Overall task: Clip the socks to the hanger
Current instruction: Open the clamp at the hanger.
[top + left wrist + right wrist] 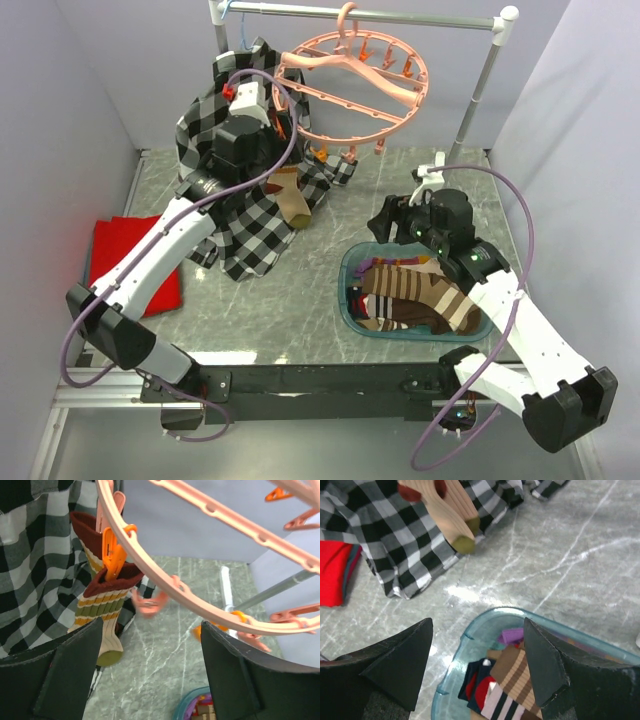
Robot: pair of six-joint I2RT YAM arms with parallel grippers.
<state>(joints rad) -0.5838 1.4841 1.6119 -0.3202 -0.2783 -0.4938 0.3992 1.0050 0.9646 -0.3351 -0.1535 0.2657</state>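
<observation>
From the top external view, we find the hanger hooked on the rail, with two hung socks dangling beneath its near-left rim in front of the plaid shirt. The remaining socks lie heaped in the basin at right, the uppermost striped one with its long axis running from far-left to near-right. The right gripper hangs over the basin's far-left rim, so the heap sits below it and back towards its own base. The left gripper is up at the hanger's left rim, well apart from the basin. We judge the right arm clearly the nearer for the next pick. In the left wrist view, the left gripper stands wide apart and holds nothing. The hanger ring crosses above the gap, the hung socks sit up-left with one cuff pinched by an orange clip, and an unused clip dangles almost straight ahead. In the right wrist view, the right gripper is likewise spread wide and empty. The basin rim lies directly beneath the gap and the striped socks lie just beyond it towards the lower right. A red cloth lies off to the left.
</observation>
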